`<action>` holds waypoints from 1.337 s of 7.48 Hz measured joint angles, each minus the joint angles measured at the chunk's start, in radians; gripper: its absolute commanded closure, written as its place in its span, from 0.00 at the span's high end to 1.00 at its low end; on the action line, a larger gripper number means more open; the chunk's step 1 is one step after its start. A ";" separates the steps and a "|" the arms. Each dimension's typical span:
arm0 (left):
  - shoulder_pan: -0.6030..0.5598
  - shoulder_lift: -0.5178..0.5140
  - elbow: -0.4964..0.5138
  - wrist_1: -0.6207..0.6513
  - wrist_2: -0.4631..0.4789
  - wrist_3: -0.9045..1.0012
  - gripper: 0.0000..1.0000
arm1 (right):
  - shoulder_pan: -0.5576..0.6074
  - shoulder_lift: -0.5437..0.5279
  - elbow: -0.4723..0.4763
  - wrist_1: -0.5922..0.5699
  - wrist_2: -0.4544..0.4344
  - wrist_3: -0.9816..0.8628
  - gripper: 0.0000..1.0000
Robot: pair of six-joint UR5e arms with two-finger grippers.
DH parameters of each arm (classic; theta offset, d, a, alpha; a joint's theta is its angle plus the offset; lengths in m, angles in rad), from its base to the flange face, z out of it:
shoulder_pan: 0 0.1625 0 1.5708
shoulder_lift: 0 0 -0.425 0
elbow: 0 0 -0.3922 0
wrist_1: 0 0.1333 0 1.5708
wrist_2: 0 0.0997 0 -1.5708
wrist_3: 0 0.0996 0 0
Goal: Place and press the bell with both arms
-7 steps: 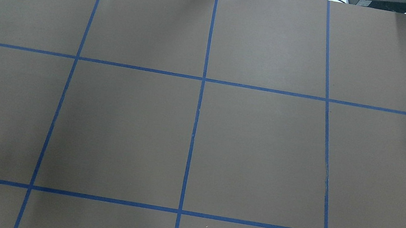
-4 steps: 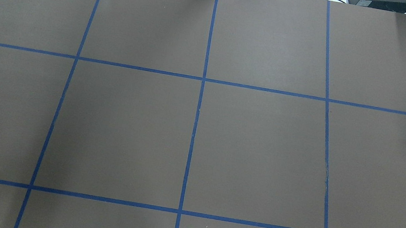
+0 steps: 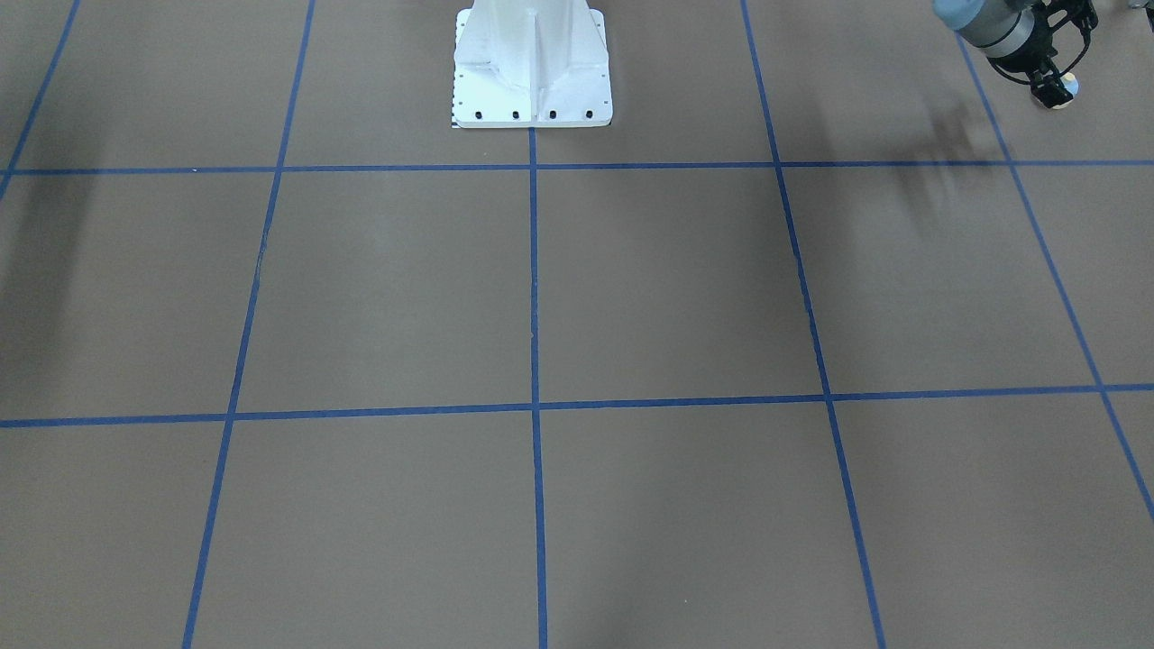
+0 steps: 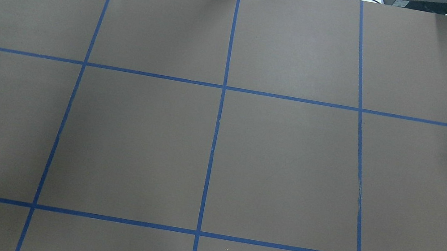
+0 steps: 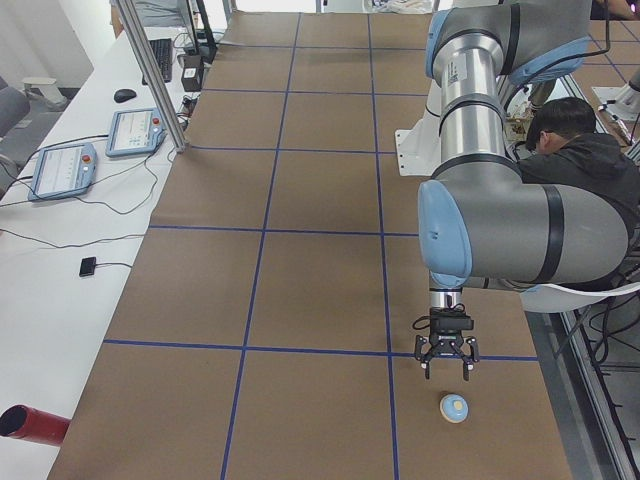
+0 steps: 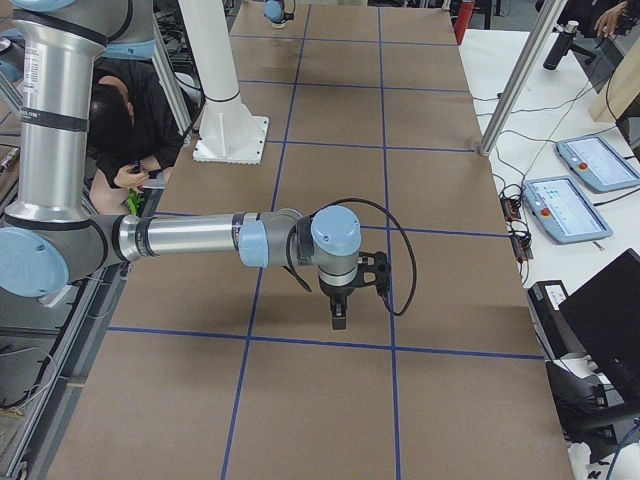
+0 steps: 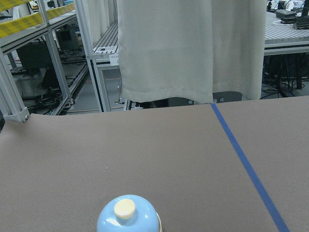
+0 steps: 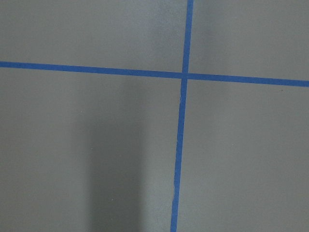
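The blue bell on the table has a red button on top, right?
Not quite. The bell on the table is blue, but the button on top is cream, not red. The left wrist view shows it up close.

Place: robotics lab.
Robot: right arm (image 6: 190, 238), white bolted pedestal (image 3: 532, 63).
Bench (image 4: 291, 155): brown-covered, gridded with blue tape (image 4: 214, 142).
Controls: teach pendants (image 5: 63, 170), upper left of the left side view.
Surroundings: aluminium frames (image 7: 92, 72), pale curtain (image 7: 193, 48) behind the bench.
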 measured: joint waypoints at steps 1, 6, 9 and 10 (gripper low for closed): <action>0.042 0.000 0.009 -0.013 -0.025 -0.040 1.00 | 0.000 -0.001 0.001 0.000 -0.001 0.000 1.00; 0.131 0.004 0.090 -0.094 -0.057 -0.120 1.00 | 0.000 -0.005 0.000 -0.001 -0.003 -0.001 1.00; 0.131 0.002 0.116 -0.110 -0.053 -0.114 1.00 | 0.000 -0.006 -0.004 -0.002 -0.002 -0.002 1.00; 0.132 0.001 0.140 -0.137 -0.051 -0.110 1.00 | 0.000 -0.006 -0.004 -0.002 -0.001 -0.002 1.00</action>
